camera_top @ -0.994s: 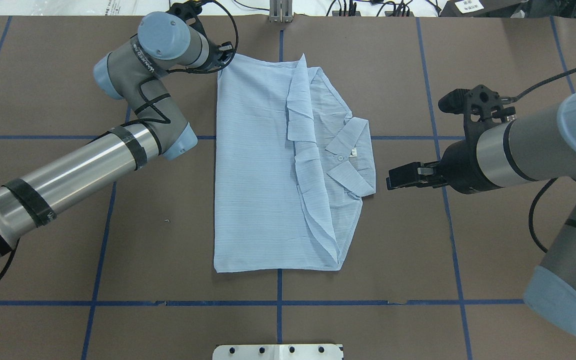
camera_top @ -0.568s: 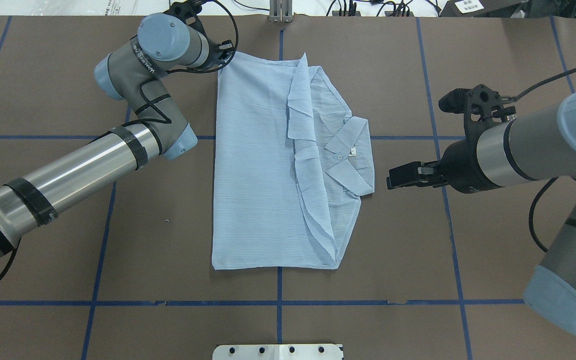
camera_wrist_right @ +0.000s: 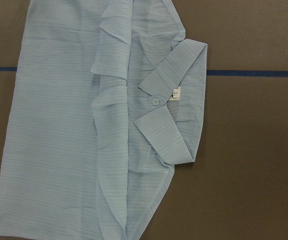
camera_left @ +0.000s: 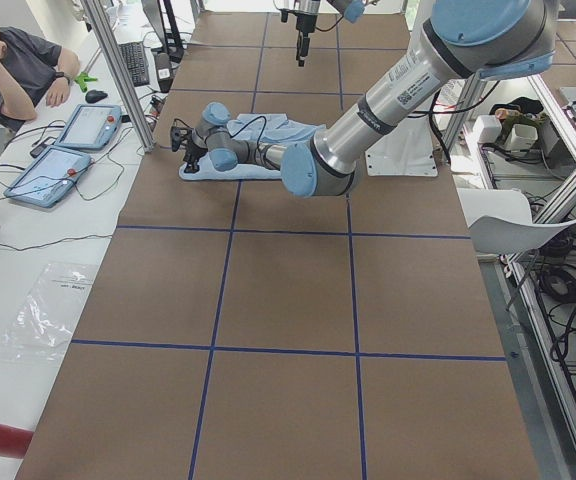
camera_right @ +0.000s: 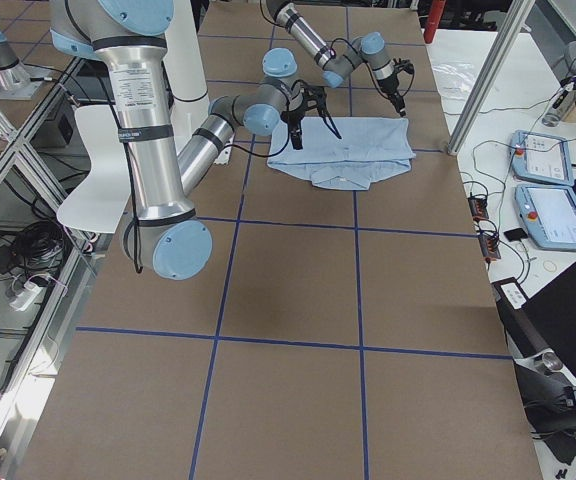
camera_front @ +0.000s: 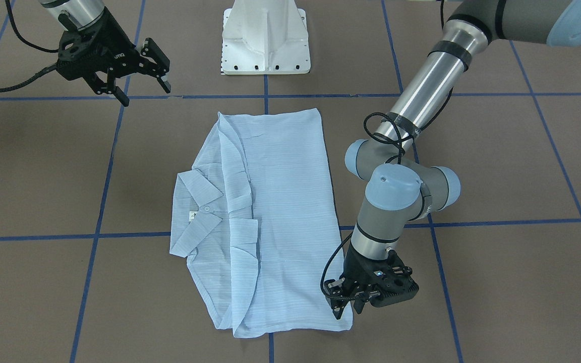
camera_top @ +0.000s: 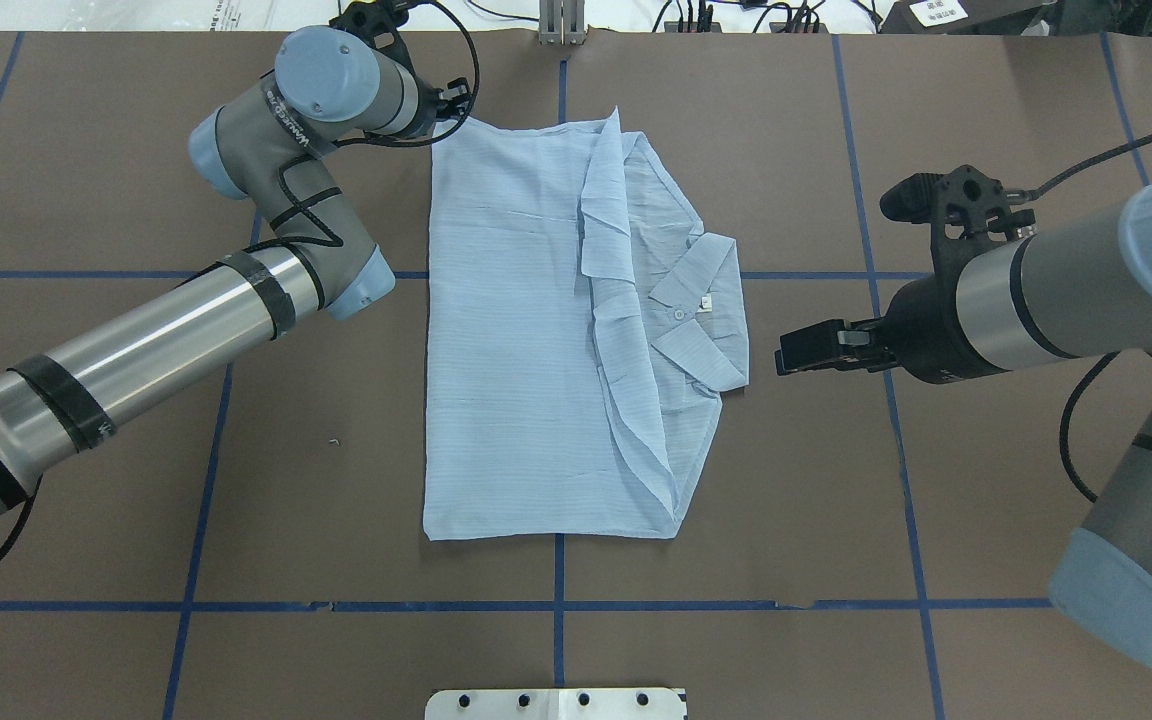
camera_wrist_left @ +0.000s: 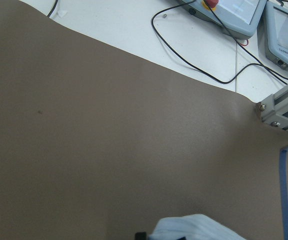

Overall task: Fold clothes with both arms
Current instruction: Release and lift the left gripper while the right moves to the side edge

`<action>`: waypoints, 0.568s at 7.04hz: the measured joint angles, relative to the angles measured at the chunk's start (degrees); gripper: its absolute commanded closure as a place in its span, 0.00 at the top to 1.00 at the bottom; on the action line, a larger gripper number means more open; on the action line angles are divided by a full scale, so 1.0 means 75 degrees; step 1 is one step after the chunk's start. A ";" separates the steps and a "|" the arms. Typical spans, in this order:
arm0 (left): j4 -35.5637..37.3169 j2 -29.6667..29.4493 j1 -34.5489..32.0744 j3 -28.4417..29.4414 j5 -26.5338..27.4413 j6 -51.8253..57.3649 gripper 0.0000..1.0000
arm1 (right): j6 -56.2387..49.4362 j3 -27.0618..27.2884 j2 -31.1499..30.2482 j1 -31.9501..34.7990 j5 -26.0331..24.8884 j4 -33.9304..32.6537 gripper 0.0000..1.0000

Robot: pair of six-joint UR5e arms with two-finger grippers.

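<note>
The pale-blue striped shirt (camera_top: 516, 330) lies flat on the brown table, folded into a long rectangle, collar (camera_top: 701, 310) toward my right side. It also shows in the front view (camera_front: 280, 201) and fills the right wrist view (camera_wrist_right: 59, 125). My left gripper (camera_top: 454, 100) is opening to let go of the shirt's far-left corner; in the front view (camera_front: 340, 306) its fingers are at that corner. A bit of the fabric (camera_wrist_left: 194, 227) shows in the left wrist view. My right gripper (camera_front: 143, 92) is open and empty, hovering just beyond the collar (camera_top: 781, 355).
The white pedestal base (camera_front: 265, 40) stands at the robot's side of the table. Blue tape lines (camera_top: 556, 605) grid the brown table. An aluminium post (camera_top: 561, 25) stands at the far edge. Teach pendants (camera_wrist_left: 234, 15) and cables lie on a white table beyond it. An operator (camera_left: 8, 60) sits there.
The shirt's near edge has barely moved as the left gripper opens to let go of the far-left corner. The right gripper has barely moved.
</note>
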 measured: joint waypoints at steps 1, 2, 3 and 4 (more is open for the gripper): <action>0.0021 0.0001 -0.0061 -0.0019 -0.0029 0.0245 1.00 | 0.0003 -0.0002 0.0003 0.0009 -0.0004 0.0000 1.00; 0.0095 0.0020 -0.0203 -0.0058 -0.0173 0.0536 1.00 | 0.0008 -0.0019 0.0008 0.0011 -0.0027 0.0000 1.00; 0.0362 0.0113 -0.0374 -0.0277 -0.0471 0.0853 1.00 | 0.0010 -0.0049 0.0017 0.0002 -0.0066 0.0000 1.00; 0.0975 0.0380 -0.0550 -0.0918 -0.0782 0.1272 1.00 | 0.0011 -0.0190 0.0167 -0.0007 -0.0100 -0.0005 1.00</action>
